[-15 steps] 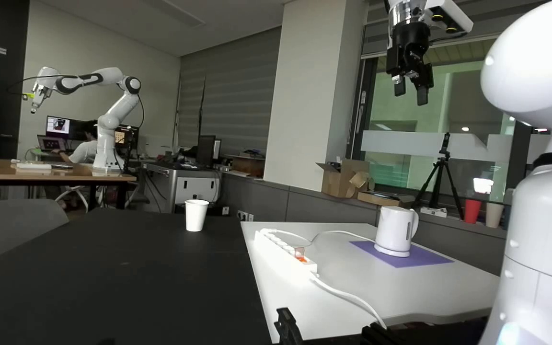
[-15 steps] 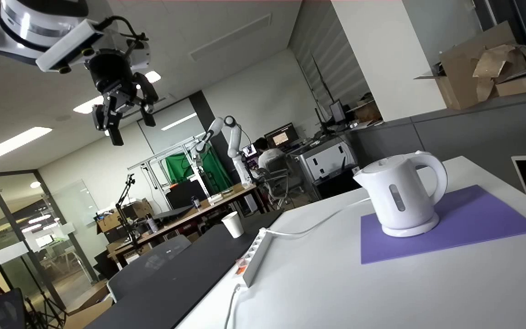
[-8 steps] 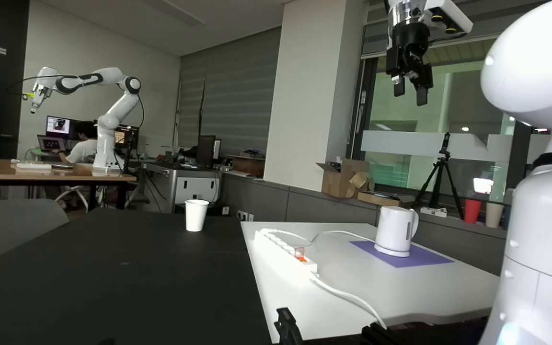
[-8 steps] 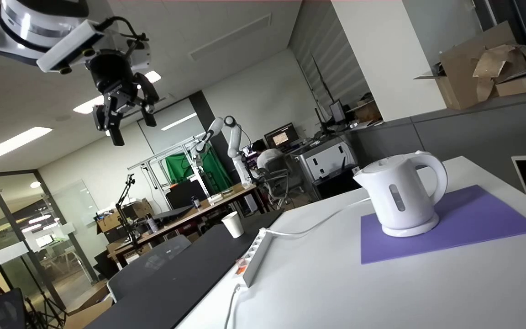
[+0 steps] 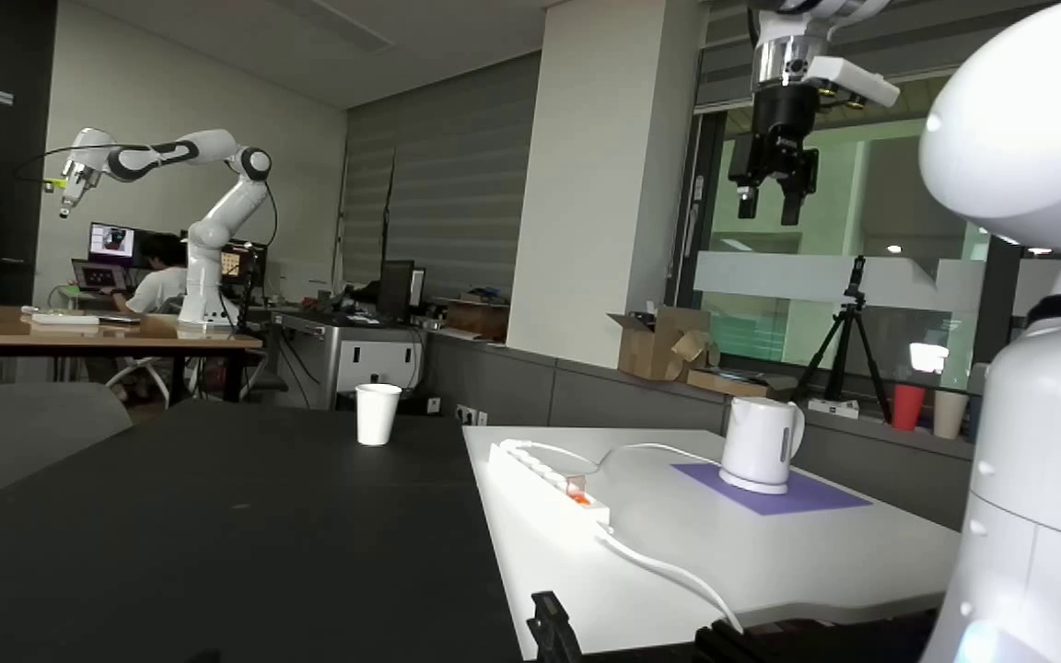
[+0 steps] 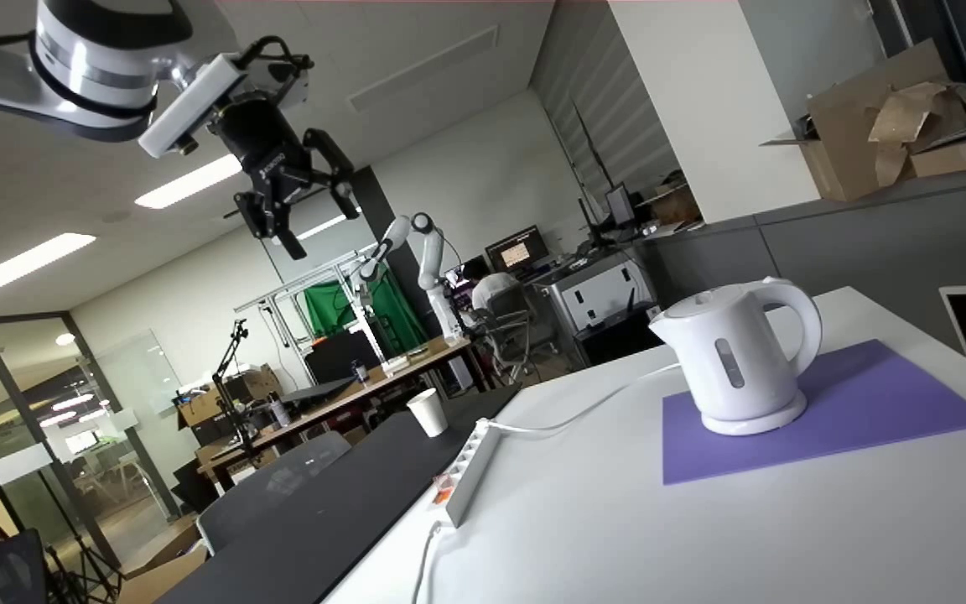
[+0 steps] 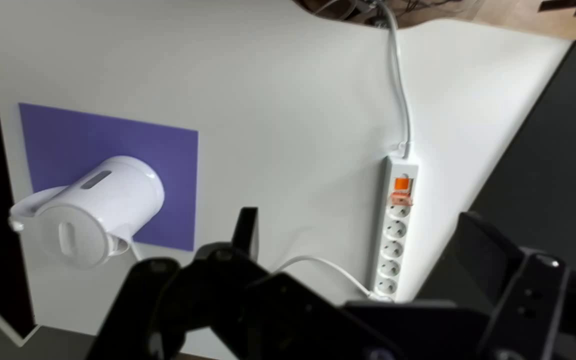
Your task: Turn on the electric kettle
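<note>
The white kettle (image 6: 739,361) is standing upright on a purple mat (image 6: 877,411) at the right of the table (image 6: 584,520), its handle (image 6: 811,327) pointing right in both exterior views; the mat is presumably marking its place. A thin cord (image 7: 313,258) is running left to a power strip (image 7: 391,247), probably to supply it. At the strip's near end an orange switch (image 7: 402,183) is showing beside a see-through flap (image 7: 401,199), apparently standing raised to free it. The gripper (image 7: 363,240) is hanging well above the table, its fingers (image 7: 485,254) spread wide apart and holding nothing; in the wrist view the strip is merely lying beyond the gap. This height is likely leaving room for an approach, switching-on not yet being under way. Whether the kettle is heating is not showing.
</note>
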Robot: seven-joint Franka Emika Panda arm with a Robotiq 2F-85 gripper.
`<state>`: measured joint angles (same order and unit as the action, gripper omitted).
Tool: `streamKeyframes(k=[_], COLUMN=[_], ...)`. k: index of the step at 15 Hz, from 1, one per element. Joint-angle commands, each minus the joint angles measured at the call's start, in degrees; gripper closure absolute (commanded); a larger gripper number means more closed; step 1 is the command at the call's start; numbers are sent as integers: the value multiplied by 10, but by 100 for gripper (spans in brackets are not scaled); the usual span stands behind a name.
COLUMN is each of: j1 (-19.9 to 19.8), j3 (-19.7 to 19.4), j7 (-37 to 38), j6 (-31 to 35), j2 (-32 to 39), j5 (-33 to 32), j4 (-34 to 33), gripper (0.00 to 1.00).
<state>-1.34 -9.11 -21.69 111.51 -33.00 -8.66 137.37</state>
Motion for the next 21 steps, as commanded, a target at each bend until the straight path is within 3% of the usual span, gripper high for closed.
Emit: streamKeyframes(k=[1, 6, 10, 14, 21], j1=[-31, -93, -130, -167, -217], j3=[-30, -94, -137, -159, -139], j7=[-4, -9, -19, -40, -47], j6=[89, 200, 245, 215, 138], j2=[44, 154, 261, 354, 426], j5=[-25, -23, 1, 60, 102], j4=[-7, -60, -146, -255, -362], gripper=[0, 0, 0, 0, 0])
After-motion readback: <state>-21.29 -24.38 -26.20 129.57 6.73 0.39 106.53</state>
